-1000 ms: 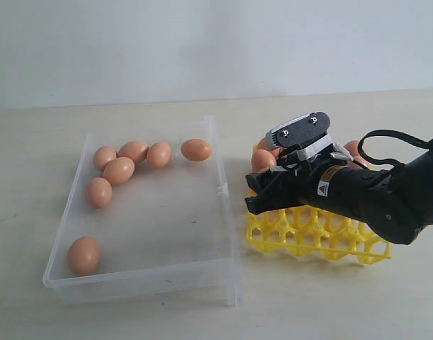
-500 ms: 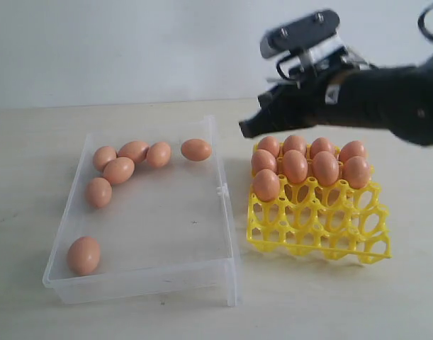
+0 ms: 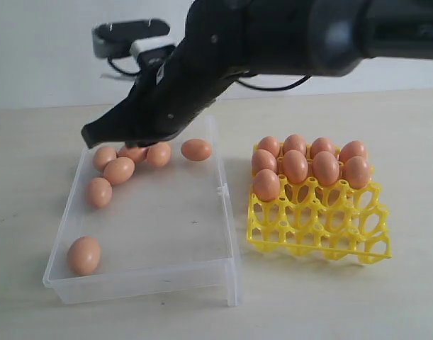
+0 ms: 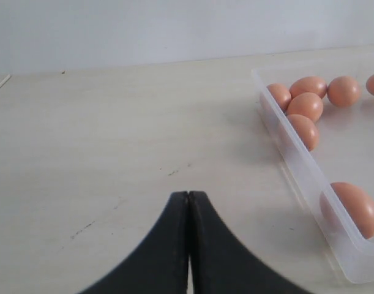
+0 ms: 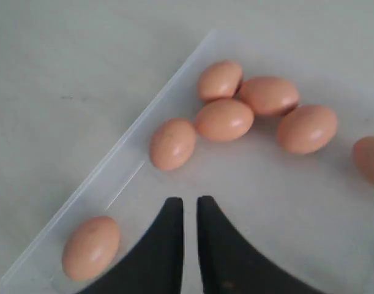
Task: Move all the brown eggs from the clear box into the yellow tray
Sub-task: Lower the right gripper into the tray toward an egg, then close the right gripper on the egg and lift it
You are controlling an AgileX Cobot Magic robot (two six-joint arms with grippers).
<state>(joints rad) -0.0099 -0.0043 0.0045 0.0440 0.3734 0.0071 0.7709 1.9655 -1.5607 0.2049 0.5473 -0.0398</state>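
16 brown eggs counted, all smooth, oval, orange-brown, matte sheen. 7 lie loose in the clear box: a cluster of 5 at the far left corner, several touching; 1 apart along the far wall; 1 alone near the front left corner. Box is 1 shallow rectangle of transparent plastic with low walls and a small clip tab on the side facing the tray. 9 eggs stand upright in the yellow tray, which sits just beside the box on the right: 4 in the back row, 4 in the second row, 1 at the left end of the third row. 7 cups show open. Tray is 1 bright yellow plastic lattice of round cups with raised pegs, roughly square. Desk is pale, flat, lightly scuffed. Right claw, black and tapered, hangs above the box near the cluster, its arm reaching across from the right; its fingers stand slightly apart with a thin slit between them, holding nothing. Left claw is pressed together, empty, over bare desk outside the box's left wall.
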